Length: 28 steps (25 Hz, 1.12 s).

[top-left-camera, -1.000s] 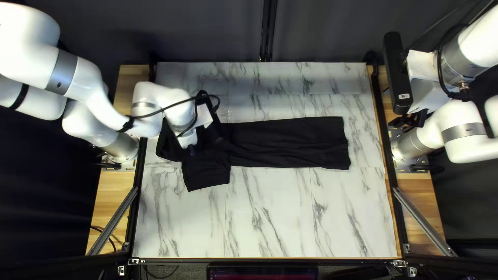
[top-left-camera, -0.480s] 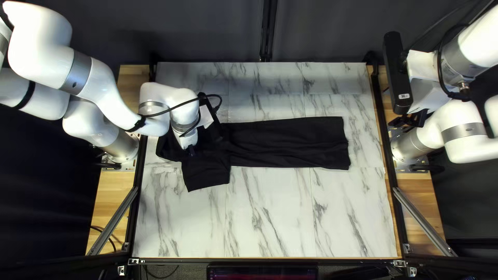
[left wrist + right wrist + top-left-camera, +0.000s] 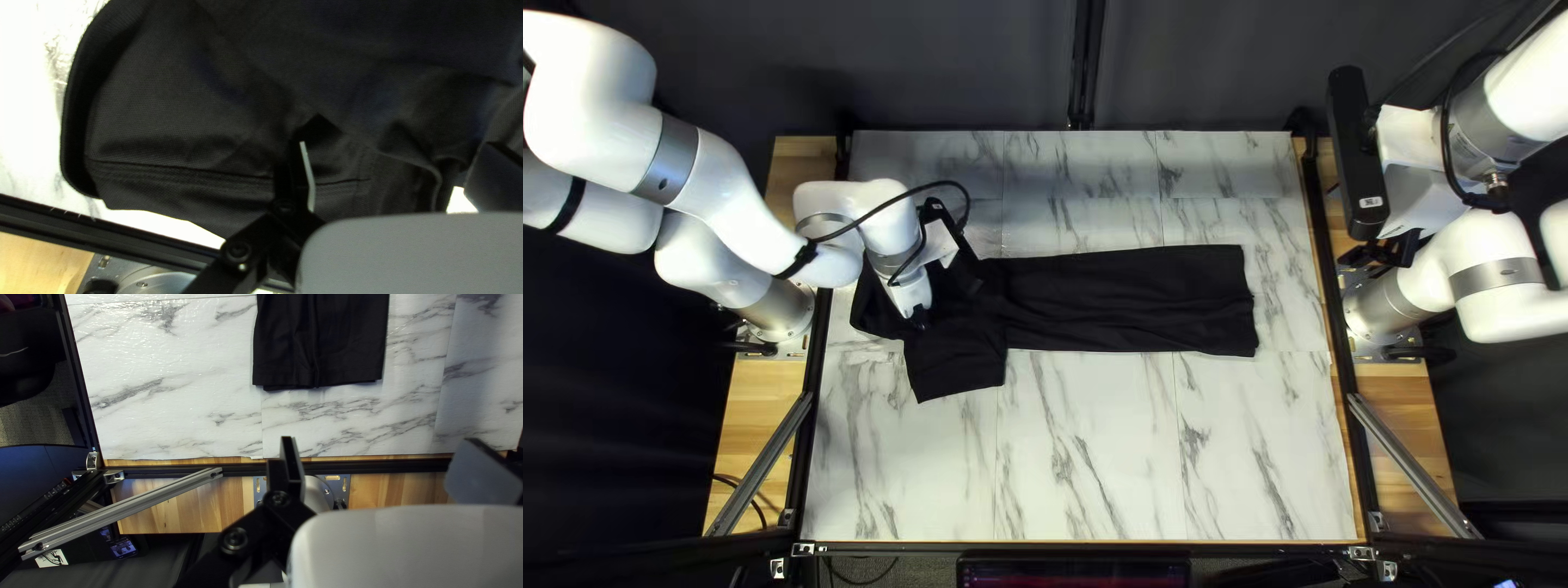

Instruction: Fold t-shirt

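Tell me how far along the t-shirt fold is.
Looks partly done: the t-shirt seems narrowed into a long strip, with layered edges at its hem. In hand: nothing gripped; the left gripper is open at the shirt's left end, the right gripper open off its hem. Left: probably tucking the flap jutting toward the near edge, then folding the strip shorter, as it lies stretched out.

The black t-shirt (image 3: 1133, 299) lies partly folded on the tabletop (image 3: 1089, 457).
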{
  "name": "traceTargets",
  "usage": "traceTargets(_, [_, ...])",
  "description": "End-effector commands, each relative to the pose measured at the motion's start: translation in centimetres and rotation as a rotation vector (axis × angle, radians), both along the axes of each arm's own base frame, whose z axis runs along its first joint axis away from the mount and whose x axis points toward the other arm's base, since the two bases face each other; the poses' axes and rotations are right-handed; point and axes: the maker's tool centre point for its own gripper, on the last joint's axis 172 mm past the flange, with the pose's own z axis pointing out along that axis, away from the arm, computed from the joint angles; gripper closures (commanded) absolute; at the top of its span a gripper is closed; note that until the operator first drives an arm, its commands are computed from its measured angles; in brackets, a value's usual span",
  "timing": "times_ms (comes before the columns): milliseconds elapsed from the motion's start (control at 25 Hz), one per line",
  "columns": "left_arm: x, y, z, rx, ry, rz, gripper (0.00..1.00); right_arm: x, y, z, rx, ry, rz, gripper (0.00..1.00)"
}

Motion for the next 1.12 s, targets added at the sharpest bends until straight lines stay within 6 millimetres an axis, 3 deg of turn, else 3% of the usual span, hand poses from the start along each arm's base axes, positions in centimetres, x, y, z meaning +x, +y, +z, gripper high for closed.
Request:
traceTargets(40, [0.0, 0.2, 0.1, -0.008, -0.012, 0.011, 0.50, 0.0, 0.0, 0.0, 0.000, 0.000, 0.000, 0.00])
traceTargets(160, [0.2, 0.2, 0.3, -0.013, -0.020, 0.013, 0.53, 0.0, 0.0, 0.0, 0.000, 0.000, 0.000, 0.00])
traceTargets(640, [0.9, 0.2, 0.8, -0.028, -0.052, 0.018, 0.49, 0.0, 0.0, 0.0, 0.000, 0.000, 0.000, 0.00])
traceTargets(1120, [0.2, -1.7, 2.4, 0.006, -0.058, 0.002, 0.52, 0.0, 0.0, 0.0, 0.000, 0.000, 0.000, 0.00])
